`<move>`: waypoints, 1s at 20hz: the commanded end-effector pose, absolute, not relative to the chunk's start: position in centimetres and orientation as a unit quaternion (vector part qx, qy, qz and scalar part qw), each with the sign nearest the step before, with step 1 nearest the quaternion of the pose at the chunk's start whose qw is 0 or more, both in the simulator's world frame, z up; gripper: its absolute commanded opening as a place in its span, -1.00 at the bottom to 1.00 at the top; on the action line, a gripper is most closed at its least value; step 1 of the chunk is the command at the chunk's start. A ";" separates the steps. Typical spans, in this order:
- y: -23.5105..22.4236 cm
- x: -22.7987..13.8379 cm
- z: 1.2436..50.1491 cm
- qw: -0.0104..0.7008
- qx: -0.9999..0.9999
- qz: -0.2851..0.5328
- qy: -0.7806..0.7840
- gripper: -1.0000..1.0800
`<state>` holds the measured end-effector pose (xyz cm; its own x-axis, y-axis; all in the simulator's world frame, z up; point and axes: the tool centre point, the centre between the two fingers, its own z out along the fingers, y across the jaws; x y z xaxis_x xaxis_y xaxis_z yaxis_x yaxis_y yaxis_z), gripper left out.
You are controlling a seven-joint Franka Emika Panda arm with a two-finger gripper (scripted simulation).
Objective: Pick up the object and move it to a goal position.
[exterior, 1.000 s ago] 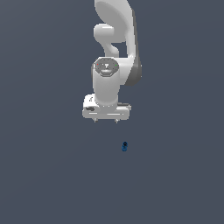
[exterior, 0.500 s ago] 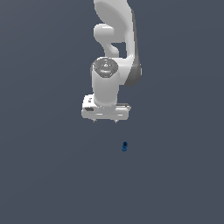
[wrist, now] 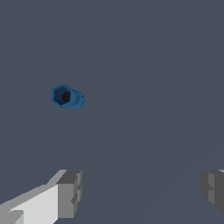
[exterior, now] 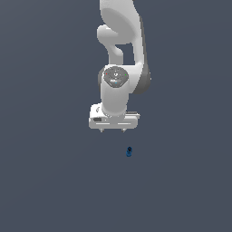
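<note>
The claw (exterior: 113,130) hangs released and empty at mid-frame in the exterior view, its fingers (wrist: 70,192) spread wide. The object (exterior: 129,152) stands on the grey surface (exterior: 45,181) just below and right of it, untouched. This looks like the approach; next, centre over it and descend.

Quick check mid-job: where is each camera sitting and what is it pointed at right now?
Exterior view: off the arm, facing the white arm and its hand, the blue object below it in the picture.
Wrist view: on the wrist, looking past two spread fingertips at the grey floor.
Shared: the blue object, apart from the hand.
</note>
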<state>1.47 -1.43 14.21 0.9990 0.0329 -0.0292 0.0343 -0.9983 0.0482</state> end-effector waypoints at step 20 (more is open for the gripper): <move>6.6 7.7 9.3 0.000 0.995 0.000 0.102 0.92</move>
